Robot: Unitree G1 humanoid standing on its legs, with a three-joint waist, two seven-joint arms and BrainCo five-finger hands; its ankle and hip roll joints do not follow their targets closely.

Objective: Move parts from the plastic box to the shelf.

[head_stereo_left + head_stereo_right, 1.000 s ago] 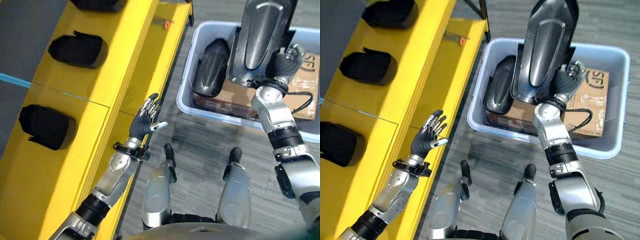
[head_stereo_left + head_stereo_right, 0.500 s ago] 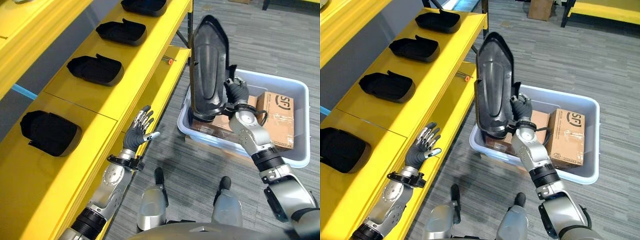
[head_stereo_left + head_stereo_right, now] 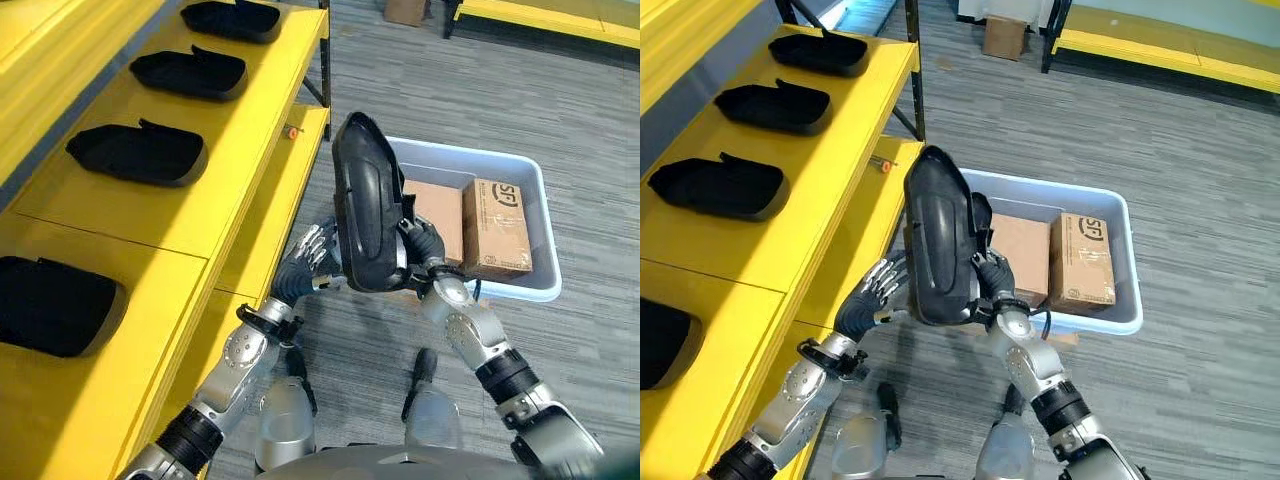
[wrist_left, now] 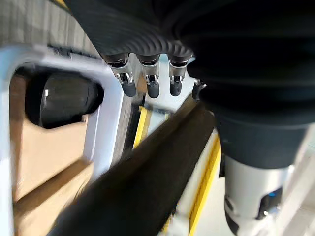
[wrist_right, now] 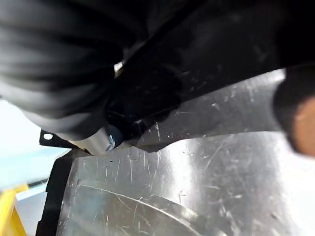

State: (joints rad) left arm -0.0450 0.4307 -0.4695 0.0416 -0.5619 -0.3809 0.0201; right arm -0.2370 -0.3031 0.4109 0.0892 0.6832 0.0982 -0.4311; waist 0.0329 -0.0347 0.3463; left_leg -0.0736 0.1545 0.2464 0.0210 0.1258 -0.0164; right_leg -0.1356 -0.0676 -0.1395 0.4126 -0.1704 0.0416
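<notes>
**Black moulded part held upright between box and shelf**

The right hand (image 3: 425, 243) grips a long black moulded part (image 3: 365, 215) near its lower end, fingers curled round its edge, holding it upright and clear of the pale plastic box (image 3: 535, 215). The left hand (image 3: 305, 268) is at the part's left edge, fingers straight and spread, its tips at or just beside the shell (contact cannot be confirmed). Two brown cardboard cartons (image 3: 497, 229) sit side by side in the box; the right one carries a black printed mark. Another dark part (image 4: 61, 101) lies in the box. Four black parts (image 3: 135, 155) lie in a row on the yellow shelf (image 3: 215, 205). A small orange-tipped item (image 3: 291, 131) rests on the lower shelf level.
</notes>
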